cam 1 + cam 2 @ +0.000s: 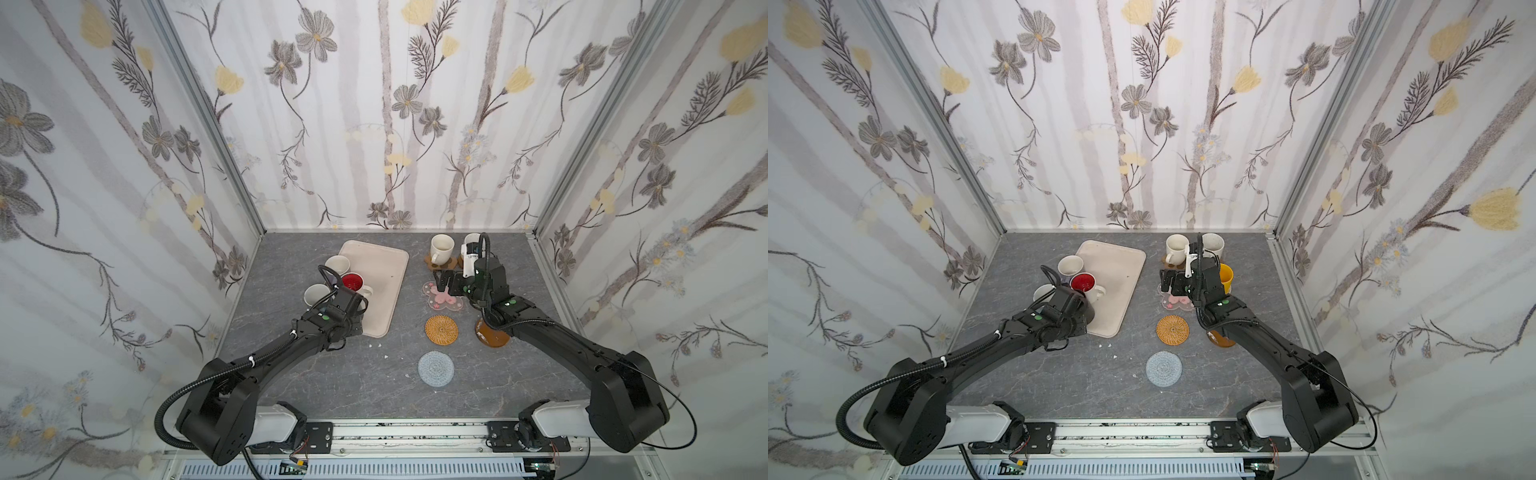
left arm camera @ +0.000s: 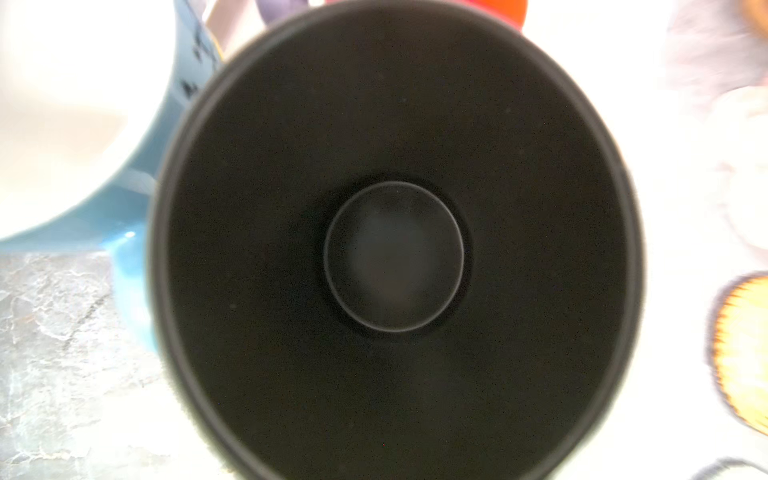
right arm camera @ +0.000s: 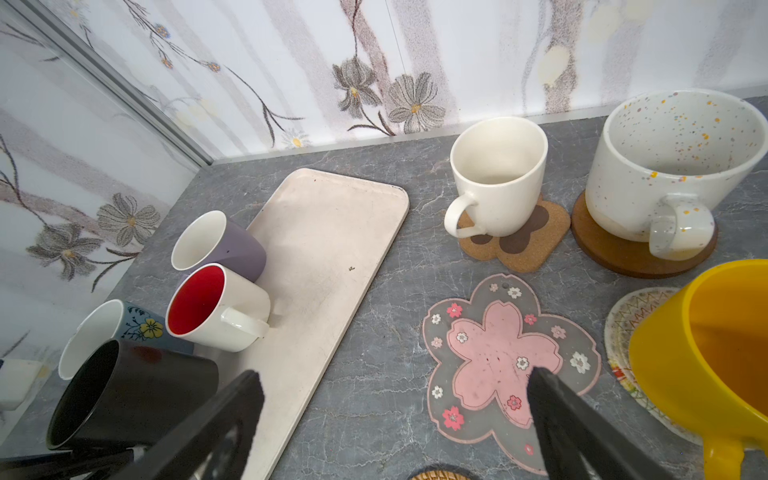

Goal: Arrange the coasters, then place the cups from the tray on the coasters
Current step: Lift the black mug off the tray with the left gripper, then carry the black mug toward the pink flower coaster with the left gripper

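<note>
Left wrist view is filled by the dark inside of the black cup [image 2: 392,257], seen straight down its mouth, with the light blue cup [image 2: 137,199] just beside it. No finger of the left tool [image 1: 354,305] shows there, and in both top views its wrist hides them, so whether it grips the cup cannot be told.

Only the right wrist view shows the right tool [image 3: 395,374] plainly: its fingers stand wide apart with nothing between them, above the pink blossom coaster [image 3: 498,361].

The yellow cup [image 1: 1226,276] peeks out in a top view; the right wrist view adds that it sits on the whitish patterned coaster [image 3: 623,324], handle toward the camera.

At the far right of the bench [image 1: 332,386], the cream cup [image 3: 498,178] sits on the paw coaster [image 3: 523,245] and the speckled cup [image 3: 665,166] on a brown wooden round [image 3: 602,253].

The tray [image 1: 386,282] lies with its long axis running near to far. The lavender cup [image 1: 337,264] and red-lined cup [image 1: 353,282] stand at its left edge, the latter's handle pointing toward the tray's middle.
</note>
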Controlling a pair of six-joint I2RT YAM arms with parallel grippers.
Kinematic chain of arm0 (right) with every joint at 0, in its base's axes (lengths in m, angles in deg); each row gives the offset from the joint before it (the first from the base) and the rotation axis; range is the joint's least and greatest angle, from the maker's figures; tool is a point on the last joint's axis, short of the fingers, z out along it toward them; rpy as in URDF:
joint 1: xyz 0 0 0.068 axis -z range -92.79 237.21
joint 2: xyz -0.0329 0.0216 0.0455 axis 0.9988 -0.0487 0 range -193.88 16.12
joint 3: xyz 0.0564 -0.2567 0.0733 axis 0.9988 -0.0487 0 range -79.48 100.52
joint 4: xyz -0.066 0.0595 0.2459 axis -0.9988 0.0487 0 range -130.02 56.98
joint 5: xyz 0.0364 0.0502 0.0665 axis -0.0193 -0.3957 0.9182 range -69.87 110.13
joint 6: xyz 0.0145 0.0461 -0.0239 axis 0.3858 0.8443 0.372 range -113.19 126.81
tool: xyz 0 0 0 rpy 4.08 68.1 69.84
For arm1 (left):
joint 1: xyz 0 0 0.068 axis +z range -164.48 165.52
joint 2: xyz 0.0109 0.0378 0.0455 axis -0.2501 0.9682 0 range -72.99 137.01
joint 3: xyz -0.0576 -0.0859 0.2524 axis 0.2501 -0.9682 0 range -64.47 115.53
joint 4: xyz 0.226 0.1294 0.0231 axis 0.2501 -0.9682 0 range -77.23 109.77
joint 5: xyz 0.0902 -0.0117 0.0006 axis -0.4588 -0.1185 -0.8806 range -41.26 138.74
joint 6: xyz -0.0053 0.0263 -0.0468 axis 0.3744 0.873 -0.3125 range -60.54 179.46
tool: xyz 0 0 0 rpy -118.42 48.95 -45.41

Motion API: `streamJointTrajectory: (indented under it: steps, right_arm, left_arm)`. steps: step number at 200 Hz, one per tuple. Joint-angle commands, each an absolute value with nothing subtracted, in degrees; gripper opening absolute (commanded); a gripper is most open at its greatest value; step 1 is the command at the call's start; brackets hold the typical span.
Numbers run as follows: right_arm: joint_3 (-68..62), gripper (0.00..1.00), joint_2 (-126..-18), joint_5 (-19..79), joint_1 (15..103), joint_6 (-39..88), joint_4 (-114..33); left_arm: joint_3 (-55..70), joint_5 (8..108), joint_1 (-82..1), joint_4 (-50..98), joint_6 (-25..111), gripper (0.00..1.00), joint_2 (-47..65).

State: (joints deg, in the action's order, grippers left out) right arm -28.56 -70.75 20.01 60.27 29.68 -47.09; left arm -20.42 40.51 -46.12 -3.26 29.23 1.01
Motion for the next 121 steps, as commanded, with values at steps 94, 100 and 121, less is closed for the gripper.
streamJointTrajectory:
  steps: [94, 100, 121]
  right_arm:
    - [-29.3, 1.00, -66.0, 22.0, 60.5, 30.7, -47.3]
    - [-29.6, 1.00, -65.8, 22.4, 60.6, 30.8, -47.5]
    - [-31.1, 1.00, -64.9, 24.7, 61.8, 31.7, -48.6]
  left_arm:
    - [-15.8, 44.1, -52.8, -3.0, 35.8, 0.00, -3.5]
    - [-15.3, 43.9, -53.2, -3.0, 36.1, 0.00, -3.0]
    - [-12.8, 43.8, -54.6, -2.8, 37.6, 0.00, -1.1]
